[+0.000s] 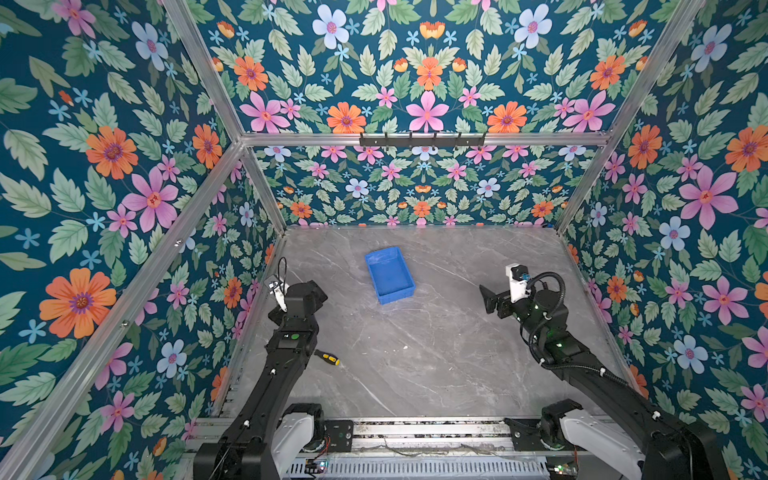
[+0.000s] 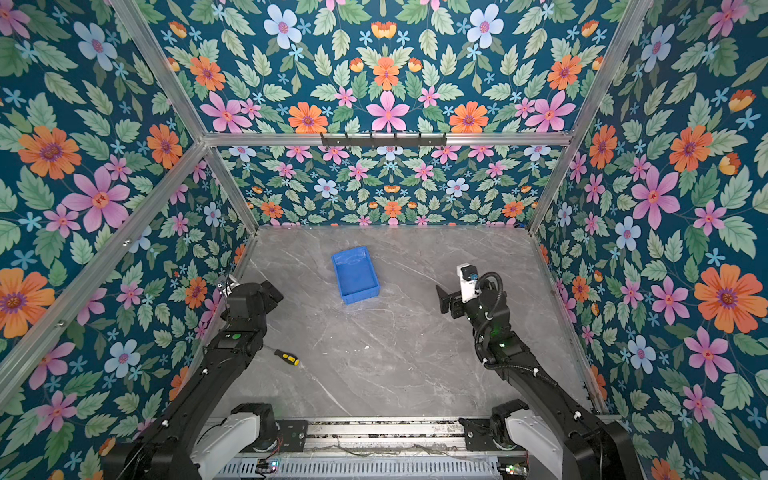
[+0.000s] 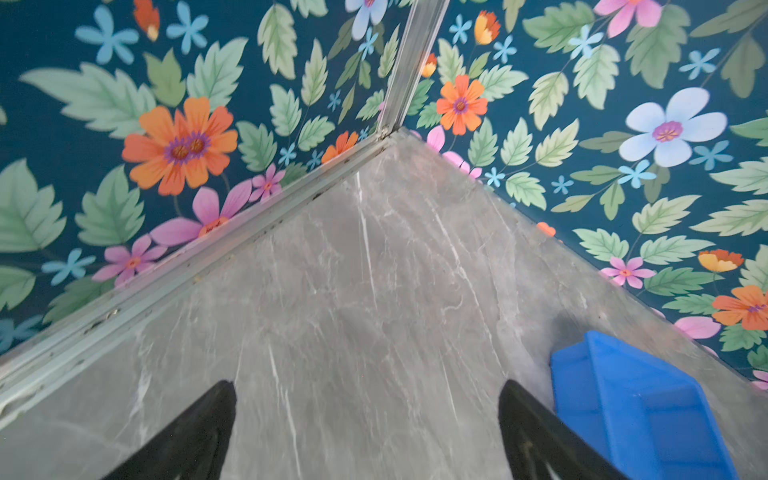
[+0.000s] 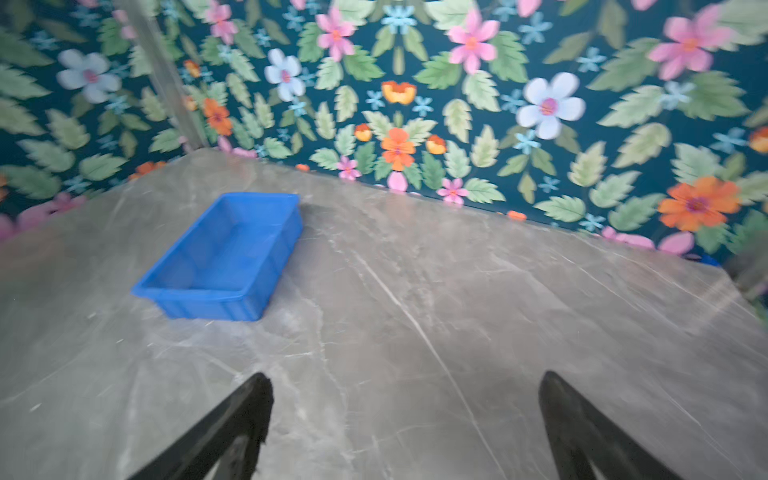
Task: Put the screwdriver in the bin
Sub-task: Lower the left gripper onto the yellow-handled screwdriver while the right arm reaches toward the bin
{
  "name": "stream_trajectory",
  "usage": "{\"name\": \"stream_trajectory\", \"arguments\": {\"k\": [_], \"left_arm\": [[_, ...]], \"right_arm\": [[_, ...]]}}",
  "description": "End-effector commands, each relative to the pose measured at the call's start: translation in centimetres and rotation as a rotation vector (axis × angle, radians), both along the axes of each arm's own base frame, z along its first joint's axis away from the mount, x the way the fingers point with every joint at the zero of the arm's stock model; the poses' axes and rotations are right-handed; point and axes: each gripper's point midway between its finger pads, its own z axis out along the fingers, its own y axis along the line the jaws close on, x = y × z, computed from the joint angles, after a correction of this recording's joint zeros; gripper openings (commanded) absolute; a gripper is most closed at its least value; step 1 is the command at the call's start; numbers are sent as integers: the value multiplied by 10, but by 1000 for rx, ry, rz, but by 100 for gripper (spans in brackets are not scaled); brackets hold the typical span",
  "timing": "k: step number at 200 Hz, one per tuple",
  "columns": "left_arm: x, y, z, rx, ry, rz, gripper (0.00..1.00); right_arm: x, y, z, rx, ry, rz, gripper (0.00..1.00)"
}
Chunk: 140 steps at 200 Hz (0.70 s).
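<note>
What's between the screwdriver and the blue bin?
Nothing! Only bare grey table lies between the screwdriver and the bin; both top views show it.

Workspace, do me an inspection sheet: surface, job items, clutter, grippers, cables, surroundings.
Surface: grey marble-look table, flat.
Job's things: screwdriver lies flat on the table beside the left arm, outside the bin; bin upright, empty, farther back near the middle.
Clutter: a few pale specks; nothing else seen.
Grippers: left gripper jaws open, empty; right gripper jaws open, empty.
Cables: black corrugated hose loops over the right wrist; thin black wire at the left wrist camera.
Surroundings: floral walls on an aluminium frame; black hook rail on the back wall.
</note>
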Motion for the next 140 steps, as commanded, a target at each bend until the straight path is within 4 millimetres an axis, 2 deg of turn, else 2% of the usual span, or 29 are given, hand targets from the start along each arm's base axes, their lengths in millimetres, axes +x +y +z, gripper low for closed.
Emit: {"name": "stream_trajectory", "arguments": {"k": [1,42,68,101,127,140], "left_arm": [[-33,0,-30,-118,122,77,100],[-72,3,-52,-248,171,193,95],[-87,4,-64,-282,230,246,92],[-96,-1,-83,-303,330,262,92],[-101,-5,-102,-317,421,273,92],[-100,-9,-110,-326,461,263,88]], "right_arm": [[-13,42,7,-79,-33,170,99],[-48,127,13,-116,-53,489,99],[-67,169,13,-92,-34,655,99],[-86,205,12,-78,-18,813,99],[-98,223,9,-82,-9,896,99],[-102,229,10,-74,-9,928,99]]}}
